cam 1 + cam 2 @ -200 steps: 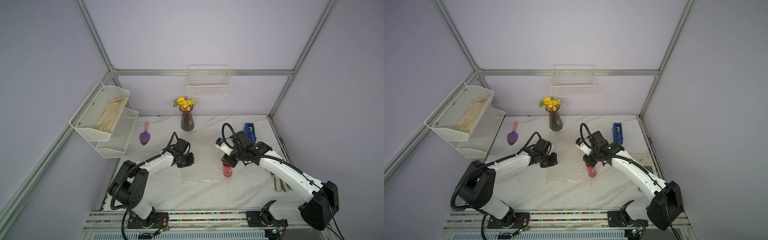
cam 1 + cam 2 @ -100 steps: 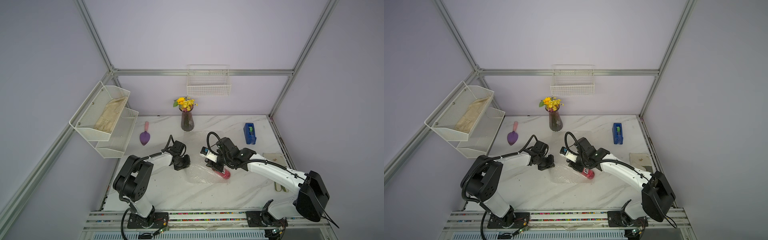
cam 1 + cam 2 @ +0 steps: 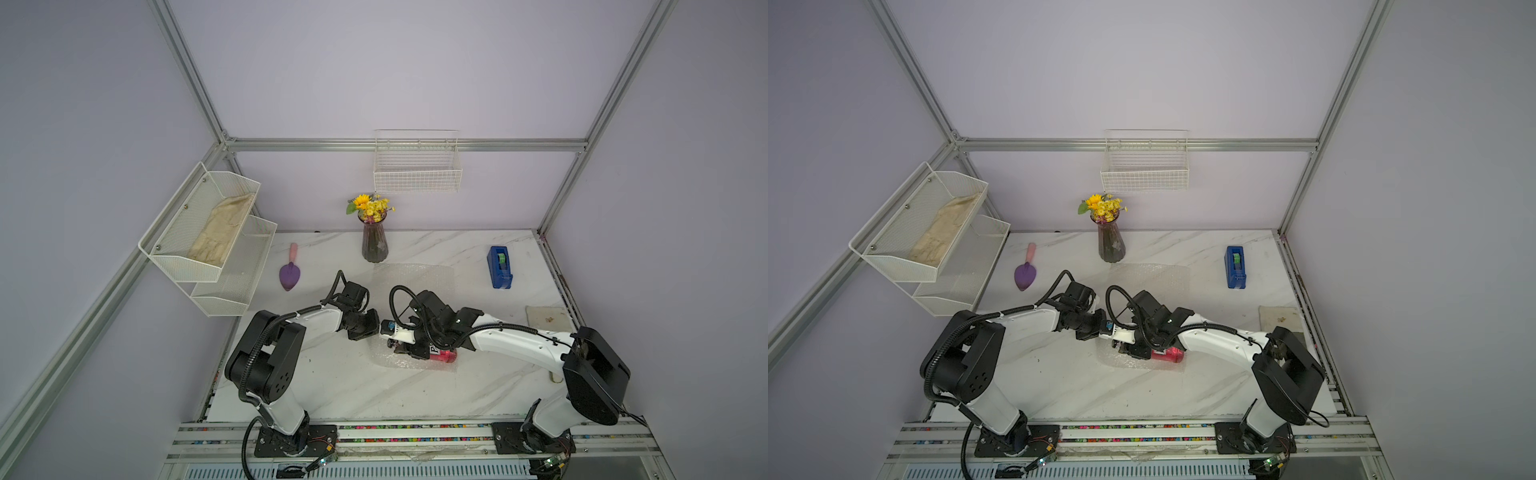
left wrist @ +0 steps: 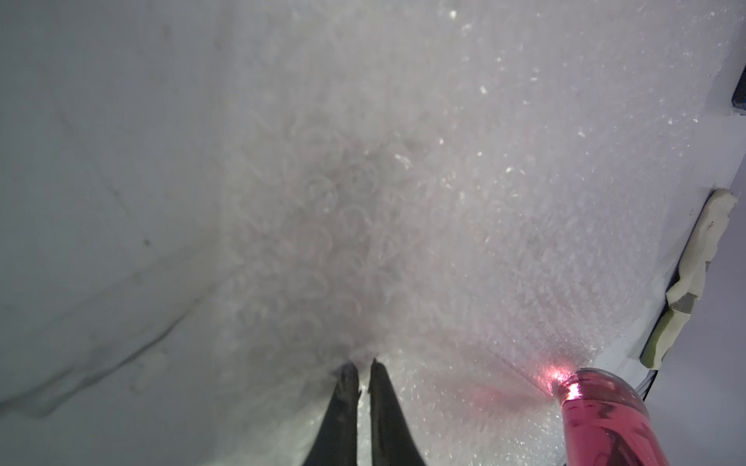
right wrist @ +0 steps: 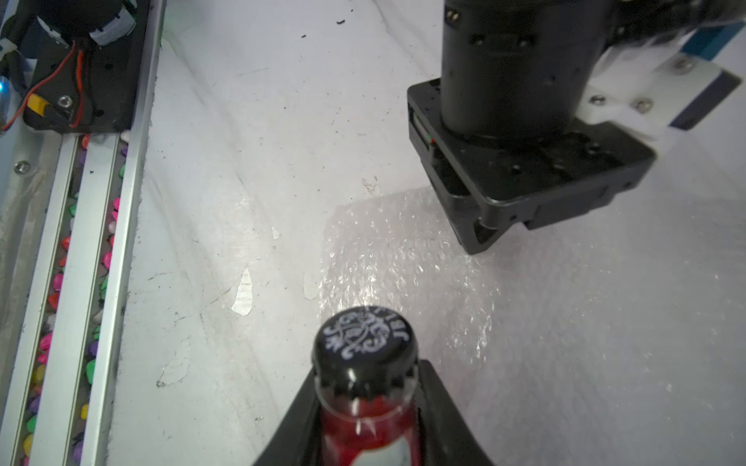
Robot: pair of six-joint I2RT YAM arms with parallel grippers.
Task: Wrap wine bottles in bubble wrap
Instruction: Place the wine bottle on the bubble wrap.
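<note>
On the marble tabletop (image 3: pixel 353 386), your right gripper (image 5: pixel 369 375) clamps the bottle (image 3: pixel 444 356) on the bubble wrap (image 3: pixel 411 277); pinch wrap beside the bottle squarely with your barely parted left gripper (image 4: pixel 364 367).

A robotics lab cell is shown: a marble-look tabletop (image 3: pixel 353 386) is boxed in by an aluminium frame (image 3: pixel 407 144) and plain lilac walls (image 3: pixel 415 75). A left arm (image 3: pixel 316 322) and a right arm (image 3: pixel 515 336) are bolted to a rail (image 3: pixel 415 432) at its front edge. Props are staged around them: a basket (image 3: pixel 417 174), a shelf (image 3: pixel 232 286), a vase (image 3: pixel 374 245).

Soft even light, blurry close-ups, glinting bubble wrap (image 4: pixel 524 201)
</note>
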